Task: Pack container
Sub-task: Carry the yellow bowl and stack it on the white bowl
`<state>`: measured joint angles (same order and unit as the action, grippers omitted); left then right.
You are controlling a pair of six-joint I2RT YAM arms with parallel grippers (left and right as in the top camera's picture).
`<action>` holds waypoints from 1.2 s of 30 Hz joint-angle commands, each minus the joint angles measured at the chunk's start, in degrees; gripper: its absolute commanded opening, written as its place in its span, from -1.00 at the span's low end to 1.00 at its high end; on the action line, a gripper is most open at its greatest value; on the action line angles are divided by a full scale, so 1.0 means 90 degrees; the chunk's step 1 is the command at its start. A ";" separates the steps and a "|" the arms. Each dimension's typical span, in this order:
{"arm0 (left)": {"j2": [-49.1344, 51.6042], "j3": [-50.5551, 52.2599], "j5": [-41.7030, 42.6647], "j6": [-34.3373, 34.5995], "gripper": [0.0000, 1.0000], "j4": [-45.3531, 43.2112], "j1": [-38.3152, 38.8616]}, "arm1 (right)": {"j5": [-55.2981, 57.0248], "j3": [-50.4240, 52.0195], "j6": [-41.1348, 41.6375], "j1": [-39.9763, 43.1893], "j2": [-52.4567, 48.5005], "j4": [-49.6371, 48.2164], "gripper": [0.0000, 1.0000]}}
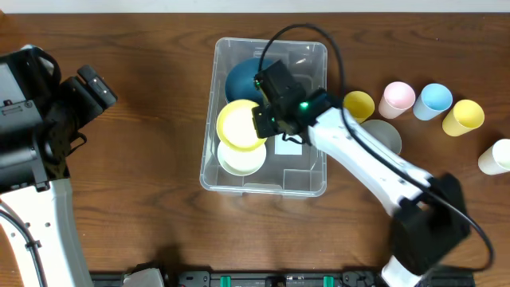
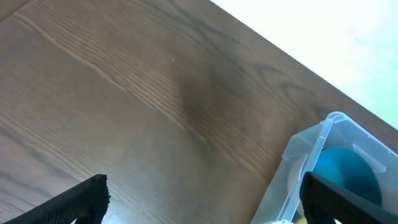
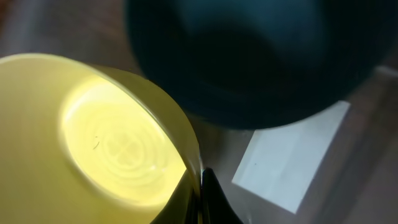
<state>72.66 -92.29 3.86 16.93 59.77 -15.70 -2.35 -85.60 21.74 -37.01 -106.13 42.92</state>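
Note:
The clear plastic container (image 1: 311,179) stands mid-table with a dark blue bowl (image 1: 243,77) at its far end and a pale cream bowl (image 1: 241,160) at its near left. Its white label (image 3: 292,158) shows on the base. My right gripper (image 1: 267,119) is shut on the rim of a yellow bowl (image 1: 239,125) and holds it inside the container, over the cream bowl. In the right wrist view the yellow bowl (image 3: 106,137) fills the left and the blue bowl (image 3: 255,56) the top. My left gripper (image 2: 202,202) is open and empty over bare table, left of the container (image 2: 305,155).
Right of the container stand a yellow cup (image 1: 359,104), a pink cup (image 1: 397,99), a blue cup (image 1: 434,100), another yellow cup (image 1: 463,117) and a white cup (image 1: 498,156). A grey bowl (image 1: 385,135) lies under my right arm.

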 commanded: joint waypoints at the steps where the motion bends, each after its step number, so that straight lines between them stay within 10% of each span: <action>1: 0.0032 -0.0063 -0.0056 0.0012 0.96 0.0002 -0.0034 | -0.0100 -0.0289 -0.0136 -0.0019 -0.0255 0.0000 -0.98; 12: 0.0032 -0.0063 -0.0056 0.0012 0.96 0.0002 -0.0034 | -0.1309 -0.0291 -0.0571 -0.0138 -0.0527 0.0114 -0.97; 17: 0.0032 -0.0063 -0.0056 0.0012 0.96 0.0002 -0.0034 | -0.1137 -0.0299 -0.0534 -0.0138 -0.0372 0.0282 0.00; 28: 0.0032 -0.0063 -0.0056 0.0012 0.96 0.0002 -0.0034 | 0.0338 -0.0299 -0.0058 0.0146 0.0588 0.0954 0.15; 36: 0.0032 -0.0063 -0.0056 0.0012 0.96 0.0002 -0.0034 | 0.0639 -0.0299 0.0517 0.2040 0.2081 0.1622 0.32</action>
<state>72.66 -92.29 3.86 16.93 59.77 -15.70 0.25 -87.37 23.05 -24.99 -91.31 55.92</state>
